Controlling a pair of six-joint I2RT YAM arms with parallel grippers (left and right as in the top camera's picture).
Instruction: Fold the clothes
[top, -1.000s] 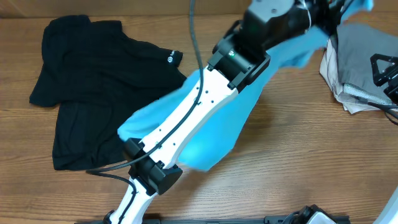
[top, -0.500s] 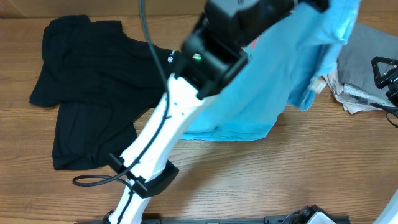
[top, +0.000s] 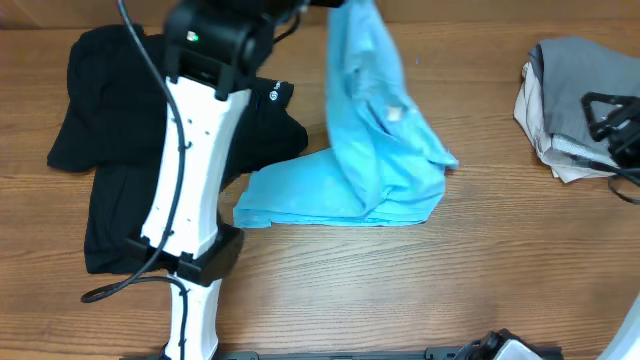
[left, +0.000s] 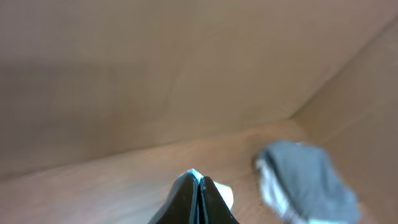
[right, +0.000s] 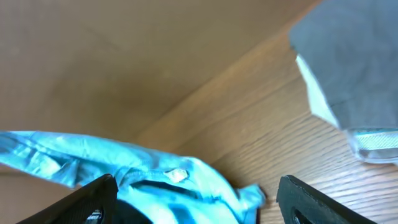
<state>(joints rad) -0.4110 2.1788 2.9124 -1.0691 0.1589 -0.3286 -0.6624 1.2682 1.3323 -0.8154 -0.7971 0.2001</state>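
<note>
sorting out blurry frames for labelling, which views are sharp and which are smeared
Overhead: sharp, table grain crisp, even light. Left wrist: blurred all over, grey folded pile just a blob. Right wrist: mostly sharp, light blue T-shirt and wood grain readable.
</note>
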